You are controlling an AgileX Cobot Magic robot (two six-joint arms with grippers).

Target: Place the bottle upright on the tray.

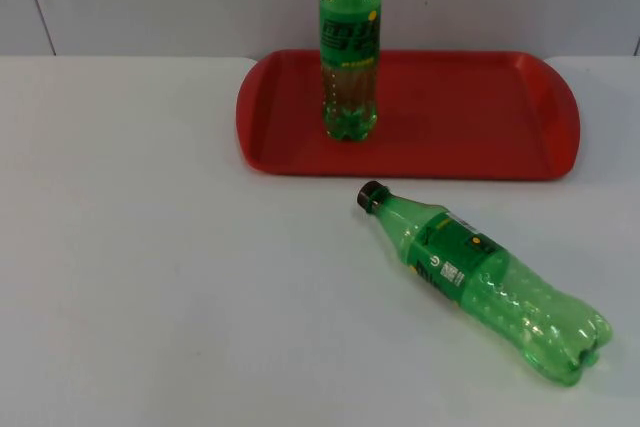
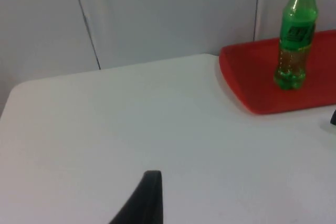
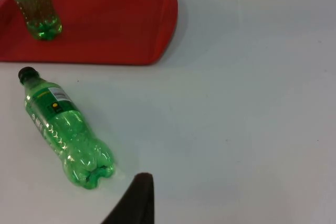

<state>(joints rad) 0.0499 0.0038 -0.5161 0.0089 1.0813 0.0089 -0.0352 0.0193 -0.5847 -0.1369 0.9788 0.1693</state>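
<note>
Tray (image 1: 470,162) in red already carries one green bottle (image 1: 349,47) upright; a second green bottle (image 1: 480,277) lies on the white table (image 1: 150,277) just beside it, ungrasped. Left gripper and right gripper wait apart; their opening I cannot tell

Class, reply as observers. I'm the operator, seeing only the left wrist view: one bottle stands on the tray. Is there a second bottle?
Observer: Yes, a second bottle lies on its side on the table, off the tray.
Operator: Pointing where?
Observer: Its cap points toward the tray's front rim.
Operator: Room on the tray?
Observer: Yes, it is bare on the right arm's side of the standing bottle.
</note>
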